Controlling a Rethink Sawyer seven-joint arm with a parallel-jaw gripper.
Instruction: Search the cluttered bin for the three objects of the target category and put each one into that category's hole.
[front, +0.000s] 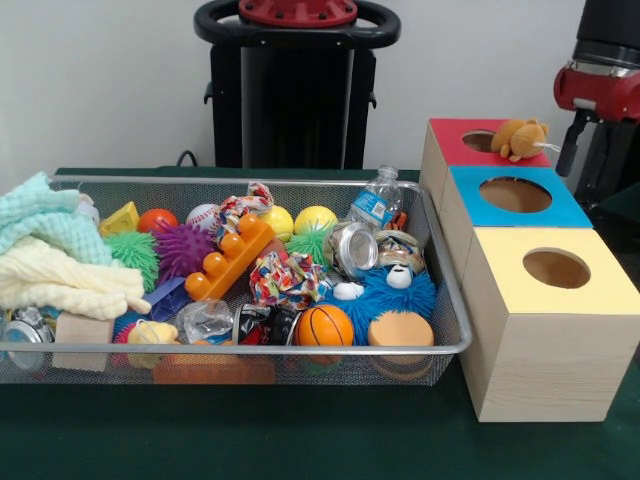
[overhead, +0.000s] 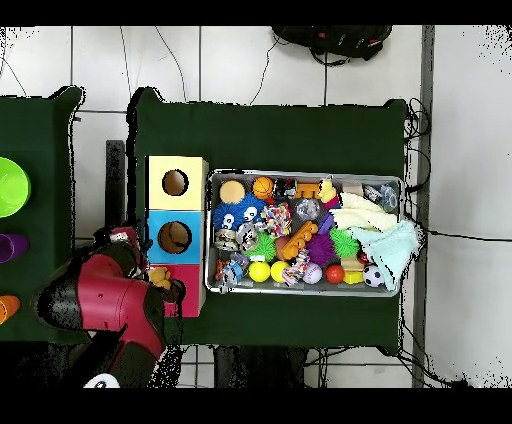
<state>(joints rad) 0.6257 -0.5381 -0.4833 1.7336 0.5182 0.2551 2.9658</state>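
Looking at one orange-brown plush animal parked on the red-topped box (front: 447, 150), slumped across the 3 o'clock edge of the hole (front: 478, 141) instead of down inside. So, not calling that one done yet. Same story from overhead: plush animal right beside the arm (overhead: 110, 300), at about 9 o'clock from the cluttered bin (overhead: 305, 291).

Can't tell the state of the gripper (front: 571, 142). Just seeing a dark bit hanging off the arm at 3 o'clock from the plush animal in the front view, apart from the toy, with no clear look at open or closed. Doesn't seem to be carrying anything, but wouldn't swear to that.

For doing this step well: come in from the 3 o'clock side and nudge the plush animal toward 9 o'clock, straight over the middle of the hole, rather than going for a grab. Go slow and low. Squishy toy, so probably going to fold and wedge on the rim if pushed from too high. Avoid shoving toward 6 o'clock in the front view, meaning toward the blue-topped box (front: 570, 212), wrong hole right next door. Then check for an actual drop before heading off.

After that, on to the bin for the rest. Possibly spotting a duck-ish yellow lump (front: 150, 333) down at 7 o'clock in the bin, half buried next to the wooden block (front: 82, 330). Hard to confirm. Ignore the yellow balls (front: 315, 218) and the basketball (front: 325, 325).
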